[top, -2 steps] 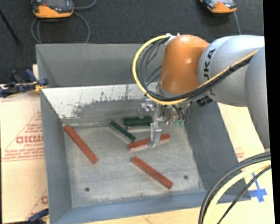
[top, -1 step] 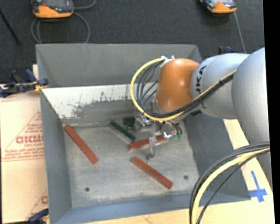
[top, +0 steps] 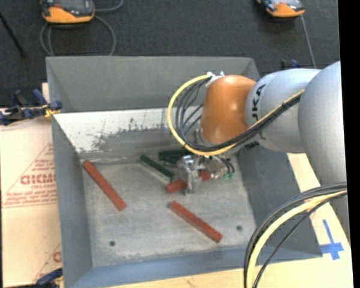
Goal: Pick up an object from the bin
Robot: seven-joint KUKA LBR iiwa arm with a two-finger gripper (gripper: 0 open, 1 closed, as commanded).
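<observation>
- We saw the gripper [top: 190, 175] low over the middle of the bin [top: 71, 200], beneath the arm's orange cover [top: 226, 111]. We could not tell whether it was apart or together.
- A short red piece [top: 175, 186] lay right at its tip, and we could not tell whether the gripper held it.
- Just to the left, a dark green stick [top: 155, 166] lay slanted, with another dark stick [top: 168, 154] behind it.
- A long red bar [top: 195, 221] lay nearer the front wall, apart from the gripper.
- A second red bar [top: 104, 185] lay well apart, by the left wall.
</observation>
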